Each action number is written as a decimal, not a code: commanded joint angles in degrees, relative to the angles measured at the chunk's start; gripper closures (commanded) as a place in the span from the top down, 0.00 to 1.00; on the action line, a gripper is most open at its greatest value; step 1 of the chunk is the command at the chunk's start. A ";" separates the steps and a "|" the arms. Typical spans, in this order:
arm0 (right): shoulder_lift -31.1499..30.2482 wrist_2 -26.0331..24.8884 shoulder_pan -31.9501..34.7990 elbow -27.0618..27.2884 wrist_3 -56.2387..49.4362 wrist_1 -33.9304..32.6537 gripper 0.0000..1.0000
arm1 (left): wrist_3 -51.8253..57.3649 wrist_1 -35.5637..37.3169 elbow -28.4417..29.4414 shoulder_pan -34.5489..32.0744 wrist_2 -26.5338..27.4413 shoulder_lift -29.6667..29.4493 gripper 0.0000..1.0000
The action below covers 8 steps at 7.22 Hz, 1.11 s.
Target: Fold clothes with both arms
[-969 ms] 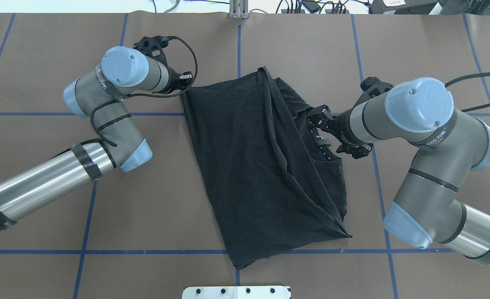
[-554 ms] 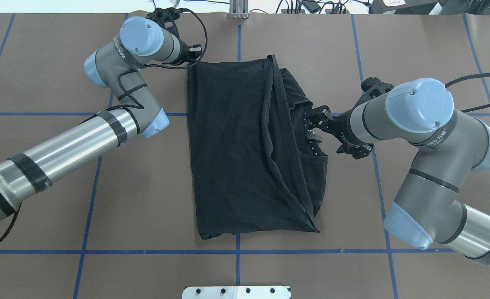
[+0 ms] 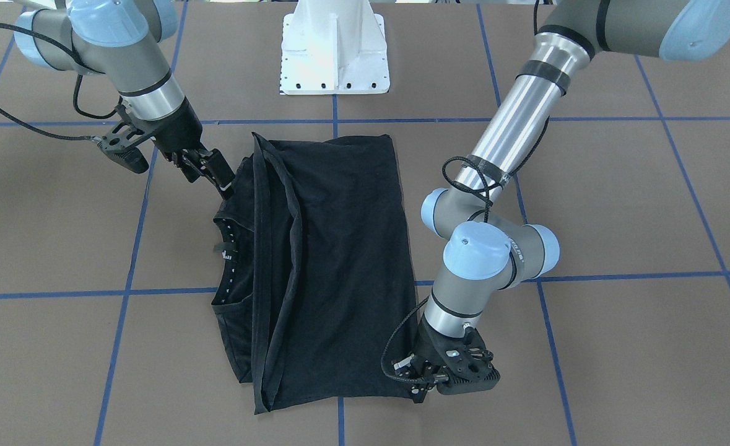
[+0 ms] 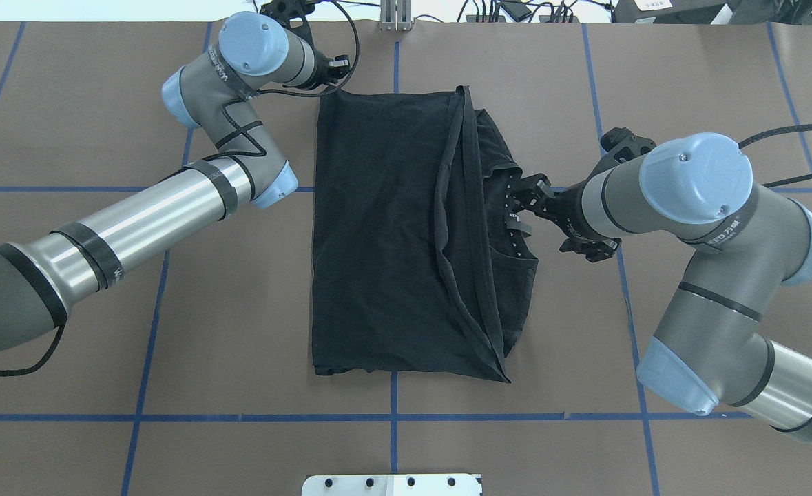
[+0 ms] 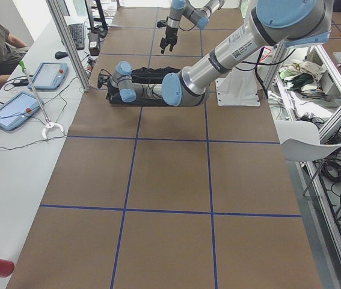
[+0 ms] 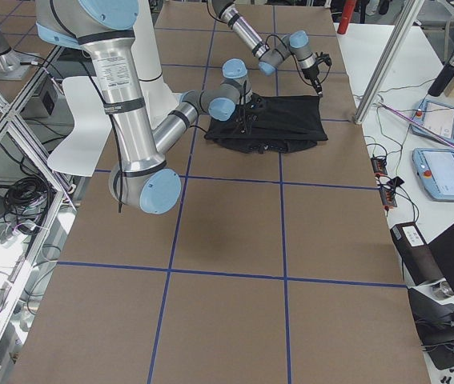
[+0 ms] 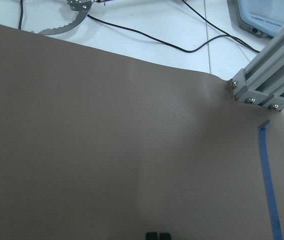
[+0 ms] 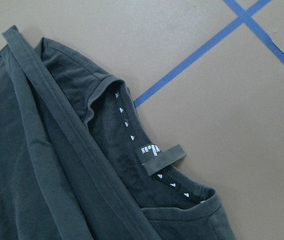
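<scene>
- Mostly flat, the black T-shirt lies mid-table, folded lengthwise with its plain side up and the chest print hidden.
- At its far left corner the left gripper pinches the cloth, fingertips pressed together; the wrist hides the pinch from overhead.
- Just right of the collar, the right gripper hovers with fingers spread, out of its own camera's frame.

My left wrist camera shows the left gripper only as two dark tips close together, cut off by the bottom edge. In the overhead view, its wrist hides the T-shirt corner it pinches. The right gripper is black against black cloth, but I can see its jaws are wide open.
</scene>
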 commanded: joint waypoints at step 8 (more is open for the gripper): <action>-1.60 -22.88 -23.55 0.19 24.40 0.23 1.00 | -0.65 21.41 -37.53 -1.04 -8.99 15.07 0.99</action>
